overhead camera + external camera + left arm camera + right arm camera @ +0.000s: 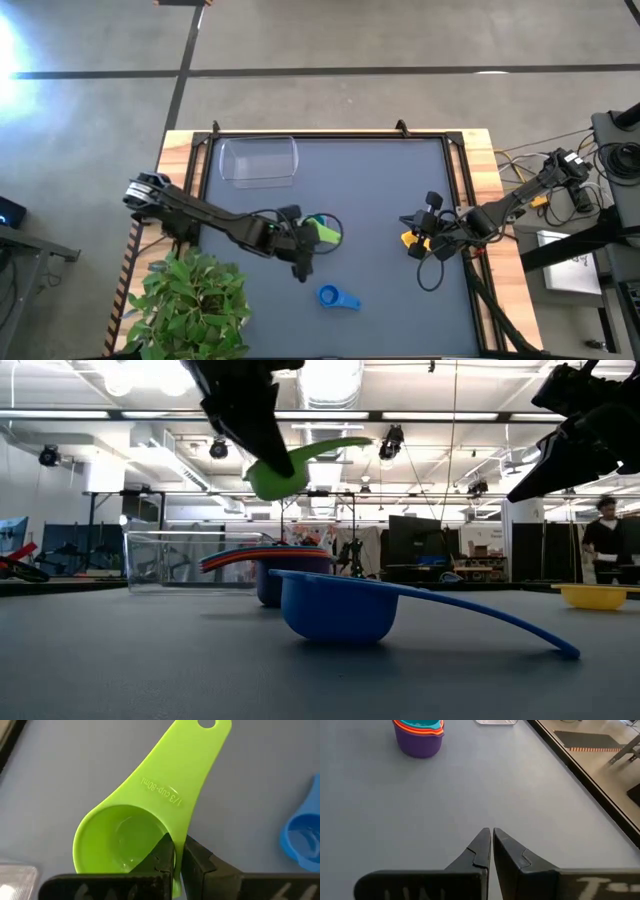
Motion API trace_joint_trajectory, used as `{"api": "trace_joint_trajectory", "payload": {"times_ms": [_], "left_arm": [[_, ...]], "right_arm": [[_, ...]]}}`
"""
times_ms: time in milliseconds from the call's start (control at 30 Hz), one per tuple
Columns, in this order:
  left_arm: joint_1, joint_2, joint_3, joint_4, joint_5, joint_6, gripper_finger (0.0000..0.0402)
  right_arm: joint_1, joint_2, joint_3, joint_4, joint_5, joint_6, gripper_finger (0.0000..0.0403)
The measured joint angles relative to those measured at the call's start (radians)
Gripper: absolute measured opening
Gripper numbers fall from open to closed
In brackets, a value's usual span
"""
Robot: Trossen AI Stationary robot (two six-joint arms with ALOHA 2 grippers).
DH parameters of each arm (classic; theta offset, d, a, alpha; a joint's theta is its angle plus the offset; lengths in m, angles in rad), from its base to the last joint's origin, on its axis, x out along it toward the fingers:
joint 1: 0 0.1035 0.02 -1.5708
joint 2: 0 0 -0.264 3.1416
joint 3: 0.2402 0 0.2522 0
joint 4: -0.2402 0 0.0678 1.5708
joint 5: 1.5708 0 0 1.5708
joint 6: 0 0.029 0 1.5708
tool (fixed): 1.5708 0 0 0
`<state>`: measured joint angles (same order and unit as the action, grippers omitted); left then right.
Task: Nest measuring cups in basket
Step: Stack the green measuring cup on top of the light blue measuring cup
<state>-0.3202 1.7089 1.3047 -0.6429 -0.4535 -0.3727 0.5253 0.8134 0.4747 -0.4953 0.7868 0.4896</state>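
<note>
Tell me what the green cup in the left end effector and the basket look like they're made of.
Green cup: looks like moulded plastic, smooth with a slight gloss; raised size lettering on the handle and a light sheen inside the bowl. Basket: clear, probably rigid plastic; the table shows through its walls, with bright glints along the rim.

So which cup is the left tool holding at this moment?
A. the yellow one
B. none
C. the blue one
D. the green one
D: the left tool is shut on the rim of the green cup, lifted above the table, while the blue cup and yellow cup sit on the mat.
</note>
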Motion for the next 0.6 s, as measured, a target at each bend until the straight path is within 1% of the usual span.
{"api": "trace_joint_trajectory", "payload": {"times_ms": [167, 233, 300, 600], "left_arm": [[-0.013, 0.037, 0.018, -0.009, 0.073, -0.006, 0.0], [-0.027, 0.045, 0.0, -0.007, 0.117, -0.031, 0.0], [-0.045, 0.054, -0.018, -0.012, 0.14, -0.074, 0.0], [-0.146, 0.071, -0.081, 0.003, 0.176, -0.2, 0.0]], "right_arm": [[0.0, 0.0, 0.0, 0.0, 0.0, 0.0, 0.0009], [0.0, 0.0, 0.0, -0.001, -0.001, 0.0, 0.0009], [0.0, 0.0, 0.0, 0.0, -0.001, 0.0, 0.0009], [0.0, 0.0, 0.0, 0.009, 0.0, 0.001, 0.0009]]}}
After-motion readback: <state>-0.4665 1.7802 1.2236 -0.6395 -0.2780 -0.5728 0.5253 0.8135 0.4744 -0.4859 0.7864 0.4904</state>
